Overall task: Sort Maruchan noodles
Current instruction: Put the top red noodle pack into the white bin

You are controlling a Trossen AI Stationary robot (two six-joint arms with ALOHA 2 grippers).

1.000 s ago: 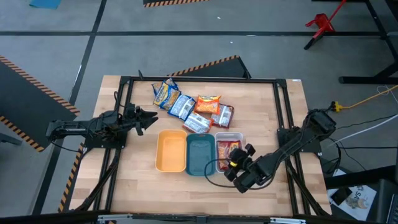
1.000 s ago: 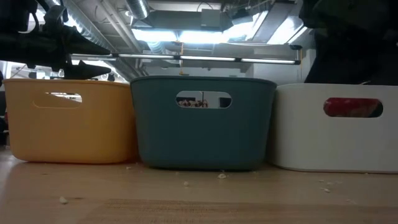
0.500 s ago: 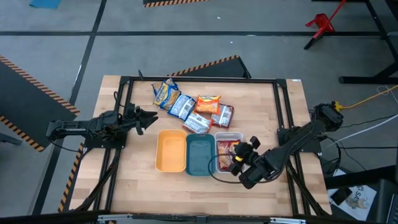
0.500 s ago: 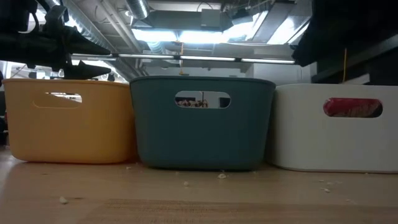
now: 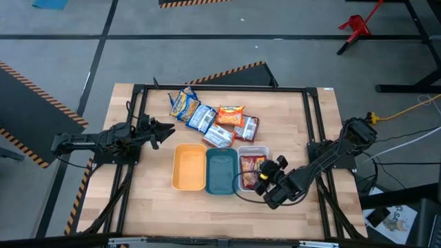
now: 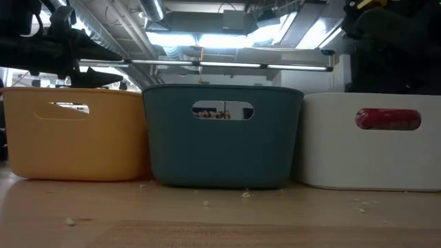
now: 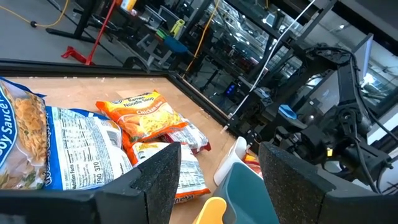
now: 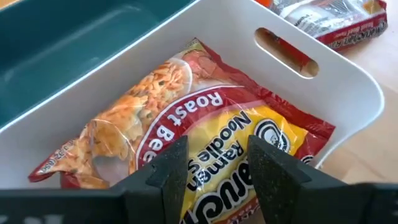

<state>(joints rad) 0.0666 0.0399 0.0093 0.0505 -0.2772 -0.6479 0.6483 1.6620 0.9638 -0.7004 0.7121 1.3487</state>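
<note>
Since a second ago, only the right hand (image 5: 262,180) has shifted, from the white tray's near corner to just over its near end. Its fingers (image 8: 166,167) stand partly apart, pinching nothing; directly under them a red-brown Roast Beef packet (image 8: 186,124) lies flat in the white tray (image 5: 241,151). Beyond that hand, the remaining noodle packets (image 5: 213,120) lie clustered on the desk (image 5: 151,200). Facing that pile, the left hand (image 5: 164,129) waits spread.

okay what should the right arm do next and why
Probably lift the right end effector clear of the white tray: its fingers stand open over the Roast Beef packet, which already lies in the tray, while more packets wait unsorted on the table.
</note>
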